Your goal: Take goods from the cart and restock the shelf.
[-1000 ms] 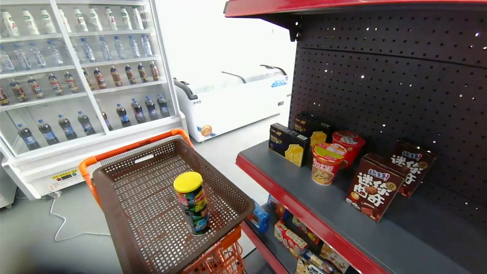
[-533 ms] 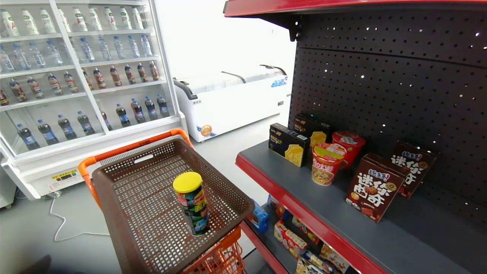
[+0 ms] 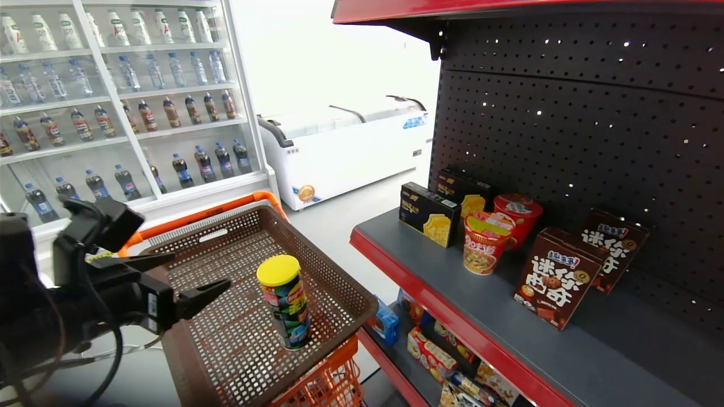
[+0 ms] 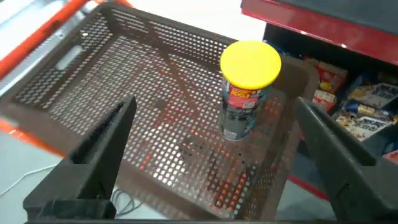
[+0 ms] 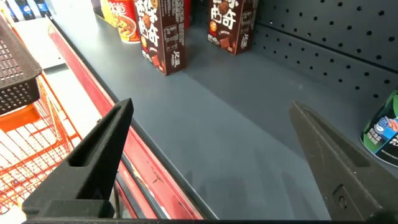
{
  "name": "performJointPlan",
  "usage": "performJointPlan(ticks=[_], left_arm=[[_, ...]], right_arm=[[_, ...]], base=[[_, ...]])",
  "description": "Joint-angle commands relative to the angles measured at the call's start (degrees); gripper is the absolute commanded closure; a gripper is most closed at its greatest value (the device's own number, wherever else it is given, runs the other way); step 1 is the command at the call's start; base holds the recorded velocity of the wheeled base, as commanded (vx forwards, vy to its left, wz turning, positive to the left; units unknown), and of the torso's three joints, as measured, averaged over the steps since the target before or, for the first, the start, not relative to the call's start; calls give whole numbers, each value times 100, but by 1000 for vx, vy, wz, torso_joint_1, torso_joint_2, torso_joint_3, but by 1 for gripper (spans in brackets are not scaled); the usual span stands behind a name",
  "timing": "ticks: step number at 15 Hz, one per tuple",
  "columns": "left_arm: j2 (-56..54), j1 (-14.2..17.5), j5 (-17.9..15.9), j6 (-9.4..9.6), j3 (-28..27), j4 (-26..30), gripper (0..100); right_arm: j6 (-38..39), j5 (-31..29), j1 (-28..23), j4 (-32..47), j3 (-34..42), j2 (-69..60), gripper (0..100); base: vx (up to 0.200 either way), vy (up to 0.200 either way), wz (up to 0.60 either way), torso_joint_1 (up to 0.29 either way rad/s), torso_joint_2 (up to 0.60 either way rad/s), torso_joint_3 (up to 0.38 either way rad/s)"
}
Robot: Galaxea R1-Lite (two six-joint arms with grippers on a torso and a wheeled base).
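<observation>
1. I think the pick-up step is in hand. The left tool (image 3: 199, 270) hangs over the brown basket (image 3: 317, 249) and points at the can (image 3: 285, 302). It is near the can but not touching it.
2. Its two fingers stand wide apart and hold nothing.
3. The can stands upright in the basket, on top of the orange cart (image 3: 198, 217), near the side closest to the shelf (image 3: 509, 333).
4. Next, the tool likely needs to go forward until one finger is on each side of the can, then squeeze its middle.
5. The can is a tall round tube with a flat yellow lid. Its side looks smooth and shiny, so a bump could tip it.
6. The basket looks like hard plastic, full of little holes.
7. The right tool (image 5: 211, 109) is over the grey shelf, fingers wide, holding nothing.
8. The shelf is flat and smooth with a red front edge. There is bare room beside the brown boxes (image 3: 557, 277).
</observation>
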Motion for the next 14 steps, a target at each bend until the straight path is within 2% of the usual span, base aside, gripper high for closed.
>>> performJointPlan(ticks=[1, 3, 5, 6, 7, 8, 11, 14], left_arm=[[1231, -426, -184, -21, 385, -625, 0], [1530, -751, -149, -328, 465, -950, 0], [1837, -760, -114, -328, 465, -1293, 0], [2163, -751, -105, -346, 491, -1724, 0], [2163, -751, -105, -346, 491, -1724, 0], [2532, -768, 18, -354, 544, -2128, 0], [2989, -742, 27, -354, 517, -2480, 0], [3516, -742, 141, -328, 526, -3113, 0]], right_arm=[[-2, 1, 0, -1, 0, -2, 0], [-2, 1, 0, -1, 0, -2, 0], [-2, 1, 0, -1, 0, -2, 0], [-2, 1, 0, -1, 0, -2, 0], [-2, 1, 0, -1, 0, -2, 0], [-2, 1, 0, -1, 0, -2, 0], [-2, 1, 0, -1, 0, -2, 0], [-2, 1, 0, -1, 0, -2, 0]], base=[[0, 0, 0, 0, 0, 0], [0, 0, 0, 0, 0, 0], [0, 0, 0, 0, 0, 0], [0, 0, 0, 0, 0, 0], [0, 0, 0, 0, 0, 0], [0, 0, 0, 0, 0, 0], [0, 0, 0, 0, 0, 0], [0, 0, 0, 0, 0, 0]])
